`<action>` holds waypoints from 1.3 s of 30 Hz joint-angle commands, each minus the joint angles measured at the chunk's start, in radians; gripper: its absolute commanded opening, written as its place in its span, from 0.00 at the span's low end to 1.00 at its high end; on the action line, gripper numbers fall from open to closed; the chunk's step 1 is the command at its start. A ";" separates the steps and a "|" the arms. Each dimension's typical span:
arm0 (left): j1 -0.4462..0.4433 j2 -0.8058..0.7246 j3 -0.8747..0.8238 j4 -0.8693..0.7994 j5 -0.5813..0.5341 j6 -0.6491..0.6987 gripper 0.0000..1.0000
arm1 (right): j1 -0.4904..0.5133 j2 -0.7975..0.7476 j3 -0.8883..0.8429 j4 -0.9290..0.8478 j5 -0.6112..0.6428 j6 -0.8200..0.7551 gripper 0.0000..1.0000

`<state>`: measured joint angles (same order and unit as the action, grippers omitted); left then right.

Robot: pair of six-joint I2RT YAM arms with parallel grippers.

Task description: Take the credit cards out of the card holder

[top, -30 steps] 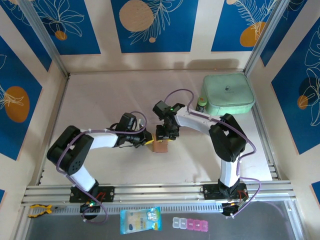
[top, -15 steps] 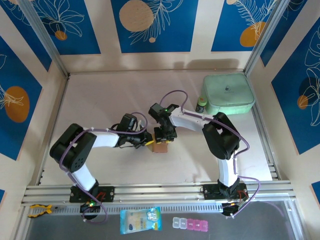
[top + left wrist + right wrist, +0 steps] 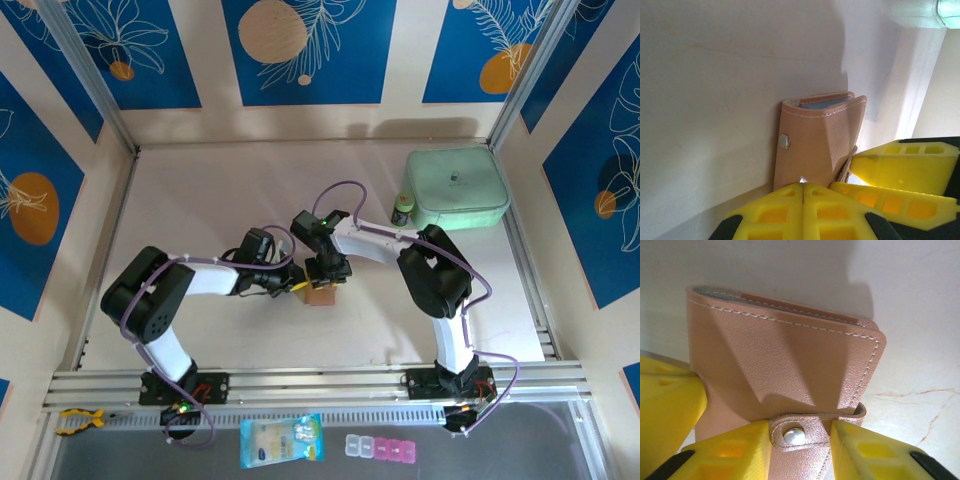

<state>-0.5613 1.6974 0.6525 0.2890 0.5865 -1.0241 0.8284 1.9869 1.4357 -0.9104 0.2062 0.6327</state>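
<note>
The tan-pink card holder [image 3: 320,294] lies flat mid-table between both grippers. My left gripper [image 3: 803,186] is shut, its yellow fingertips pinched on the lower edge of the card holder [image 3: 815,145]. My right gripper [image 3: 801,440] has its two fingers pressed against either side of the snap tab [image 3: 800,432] on the card holder [image 3: 785,360]. From above, the left gripper [image 3: 298,285] reaches in from the left and the right gripper [image 3: 327,275] from behind. A bluish-grey edge [image 3: 822,104] shows in the holder's far opening; whether it belongs to the credit cards is unclear.
A mint-green case [image 3: 457,187] sits at the back right with a small green-capped bottle [image 3: 402,208] beside it. Below the front rail lie a blue-and-yellow packet [image 3: 282,440], a pink-and-clear pill box [image 3: 385,448] and a yellow clamp [image 3: 78,420].
The right arm's elbow and wrist have shifted left, and its jaws have narrowed onto the snap tab. The left arm and the card holder have stayed put.
</note>
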 commanded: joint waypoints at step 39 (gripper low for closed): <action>0.005 -0.047 0.045 -0.178 -0.005 0.049 0.08 | -0.073 -0.194 -0.170 0.055 0.007 0.042 0.27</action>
<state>-0.5587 1.6764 0.6697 0.2005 0.5865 -1.0096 0.7647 1.8278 1.2884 -0.8272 0.1993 0.6624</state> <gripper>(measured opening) 0.075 0.265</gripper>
